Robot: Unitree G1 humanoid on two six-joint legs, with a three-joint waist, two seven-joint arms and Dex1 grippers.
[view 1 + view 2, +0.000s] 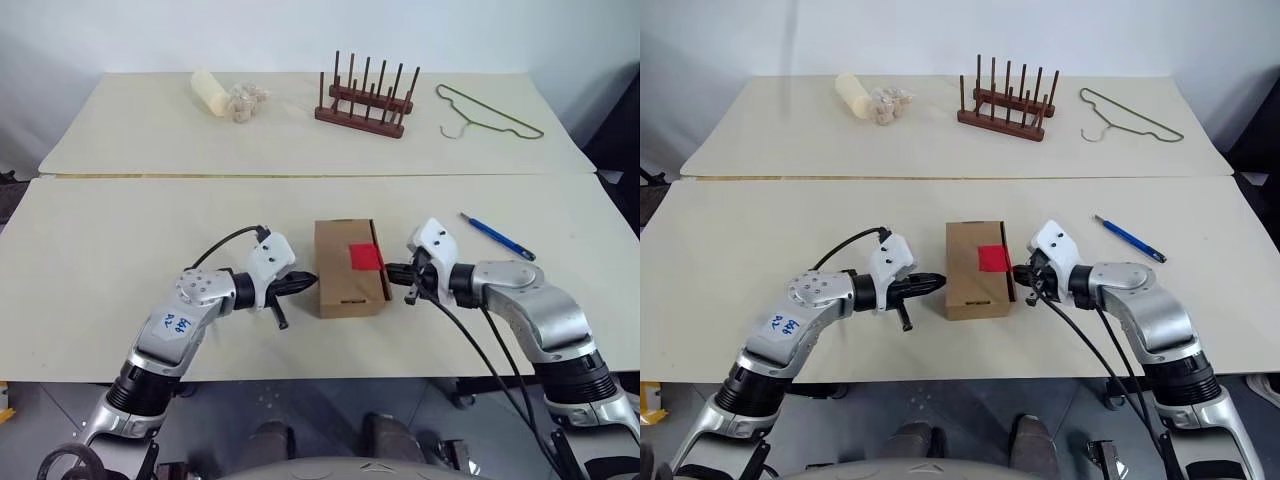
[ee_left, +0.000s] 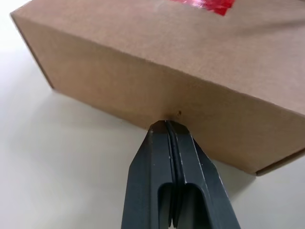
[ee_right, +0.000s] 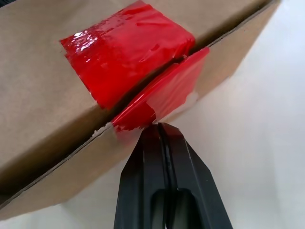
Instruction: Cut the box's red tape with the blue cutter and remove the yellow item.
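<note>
The box (image 2: 157, 71) runs past the edges of both wrist views. Its contents are hidden. The small heap (image 1: 245, 101) beside the cream roll (image 1: 208, 90) is too small to identify.

The left gripper (image 1: 305, 282) has its two fingers pressed together, pointing toward the right gripper (image 1: 397, 271). The right one is also closed and points back at it. Both forearms angle inward.

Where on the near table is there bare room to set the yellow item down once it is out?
Bare patches: the wide stretch left of the left gripper, and the strip between the box and the seam to the far table. Right of the right gripper is room short of the blue cutter. It is crowded at the box, both grippers shut against its sides.
</note>
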